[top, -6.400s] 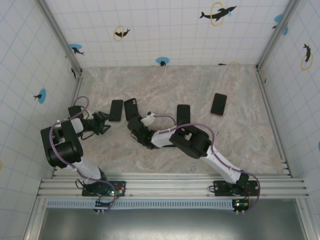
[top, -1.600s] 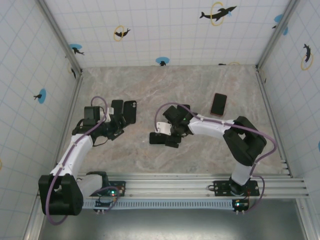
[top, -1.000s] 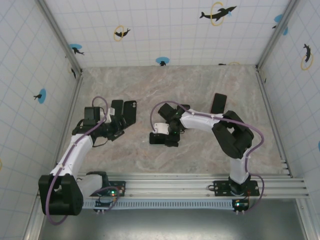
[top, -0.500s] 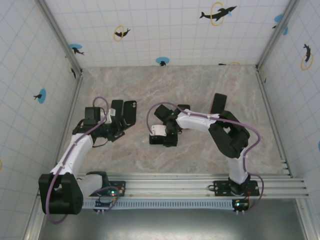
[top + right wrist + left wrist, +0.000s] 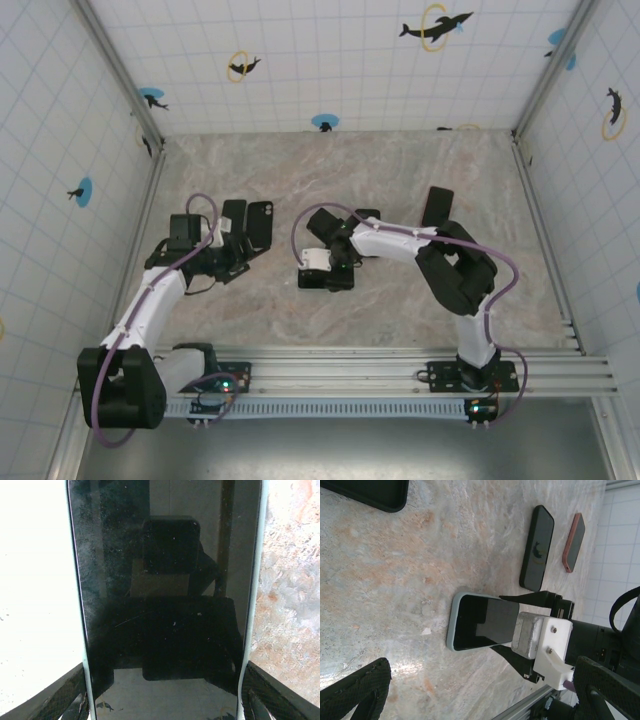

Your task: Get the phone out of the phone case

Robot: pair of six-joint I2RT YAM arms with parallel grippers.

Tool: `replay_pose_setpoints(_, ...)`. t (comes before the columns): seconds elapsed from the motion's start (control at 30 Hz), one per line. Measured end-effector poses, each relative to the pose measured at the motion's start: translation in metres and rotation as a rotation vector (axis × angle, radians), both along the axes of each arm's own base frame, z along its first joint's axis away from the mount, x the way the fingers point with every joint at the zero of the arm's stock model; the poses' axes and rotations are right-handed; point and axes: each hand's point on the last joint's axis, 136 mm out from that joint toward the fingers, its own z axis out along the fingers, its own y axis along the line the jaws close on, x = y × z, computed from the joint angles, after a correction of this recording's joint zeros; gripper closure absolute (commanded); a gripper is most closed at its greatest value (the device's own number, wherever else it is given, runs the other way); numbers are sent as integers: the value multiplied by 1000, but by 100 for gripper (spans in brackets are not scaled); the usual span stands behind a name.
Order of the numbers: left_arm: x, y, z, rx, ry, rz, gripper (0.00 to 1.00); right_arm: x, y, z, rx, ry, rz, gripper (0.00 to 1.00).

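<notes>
The phone (image 5: 165, 605) lies screen up on the marble table in a pale teal phone case (image 5: 256, 580). My right gripper (image 5: 167, 695) straddles its near end, one finger (image 5: 65, 695) against each long rim of the case. From the left wrist view the same phone (image 5: 480, 622) rests flat on the table, with the right gripper (image 5: 517, 630) over its end. In the top view the right gripper (image 5: 325, 275) sits on the phone at the table's middle. My left gripper (image 5: 240, 258) hangs open and empty to the left, apart from the phone.
Two black handsets (image 5: 233, 215) (image 5: 260, 222) lie just beyond the left gripper. Another black one (image 5: 537, 547) and a pink-edged one (image 5: 573, 542) lie further right. Tiled walls enclose the table on three sides.
The right gripper's jaws have widened and now rest against the case's sides and the wrist has shifted slightly left. The left arm has moved and risen.
</notes>
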Motion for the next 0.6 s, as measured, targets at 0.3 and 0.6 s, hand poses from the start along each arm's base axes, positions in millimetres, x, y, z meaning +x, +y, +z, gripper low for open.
replay_pose_setpoints(0.3, 1, 0, 10, -14, -23, 27, 6, 12, 2, 43, 160, -42, -134, 50)
replay_pose_setpoints(0.6, 8, -3, 59, -56, -264, 166, 12, 32, 24, 113, 416, -109, -376, 53)
